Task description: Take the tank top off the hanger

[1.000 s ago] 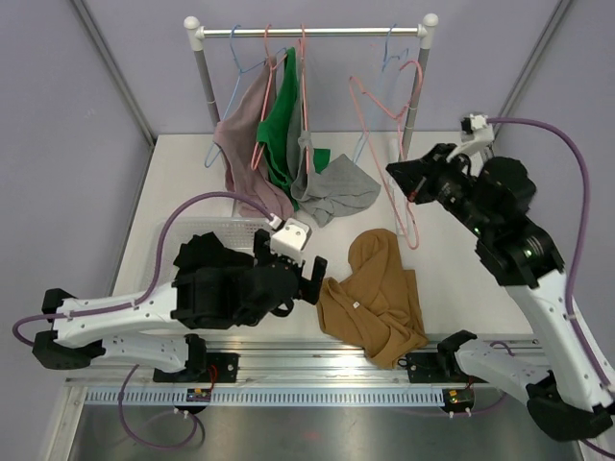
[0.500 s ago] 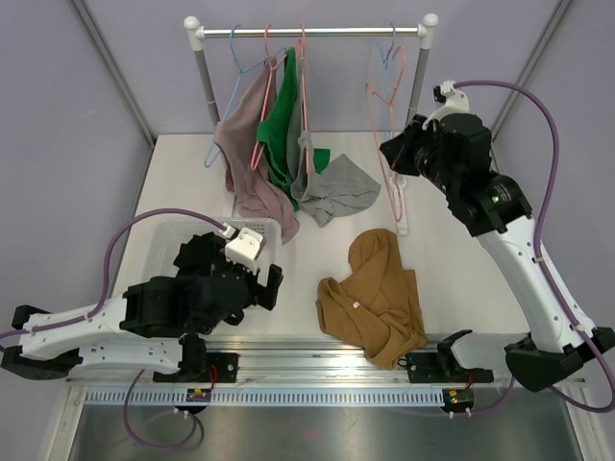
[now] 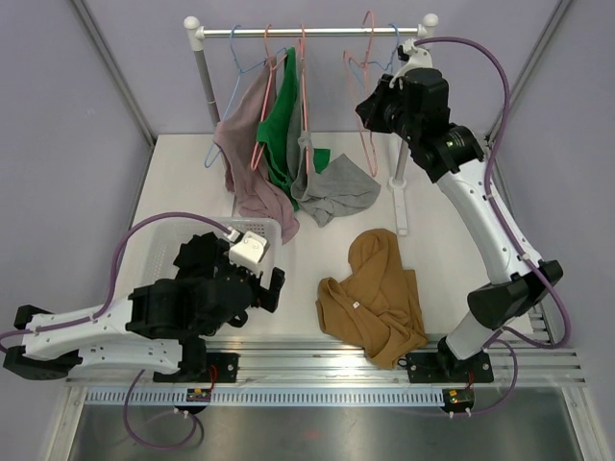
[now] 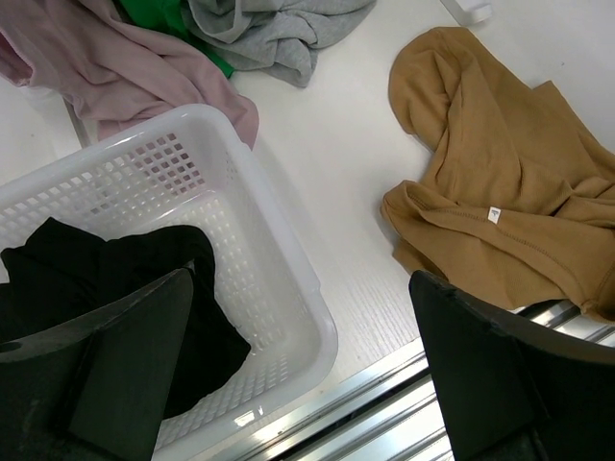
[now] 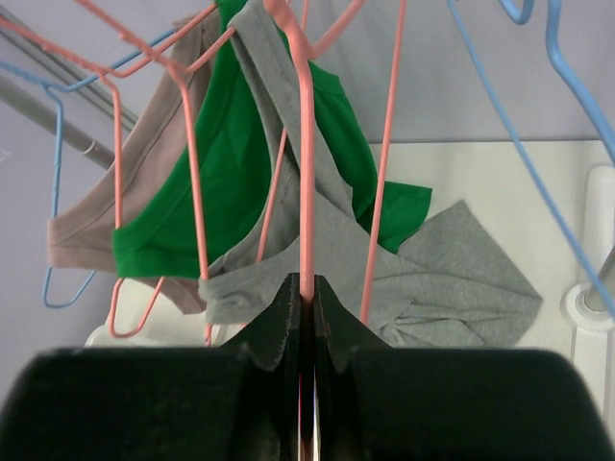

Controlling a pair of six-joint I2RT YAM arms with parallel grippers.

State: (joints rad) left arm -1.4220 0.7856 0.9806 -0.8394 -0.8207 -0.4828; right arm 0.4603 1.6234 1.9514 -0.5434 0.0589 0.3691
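Note:
A brown tank top (image 3: 370,293) lies crumpled on the table, free of any hanger; it also shows in the left wrist view (image 4: 500,182). My right gripper (image 3: 373,108) is raised near the clothes rail (image 3: 327,32) and is shut on the wire of an empty pink hanger (image 3: 365,154), seen clamped between the fingers in the right wrist view (image 5: 306,192). My right gripper (image 5: 306,288) points towards the hanging clothes. My left gripper (image 3: 272,288) is open and empty, well above the basket's corner (image 4: 303,317).
A white basket (image 3: 264,228) holding a black garment (image 3: 202,254) stands at the front left. Mauve (image 3: 245,144), green (image 3: 281,120) and grey (image 3: 332,187) garments hang on hangers from the rail. A blue empty hanger hangs at its right end.
My right arm has moved the pink hanger back and left to the rail. My left arm has drawn back left over the basket.

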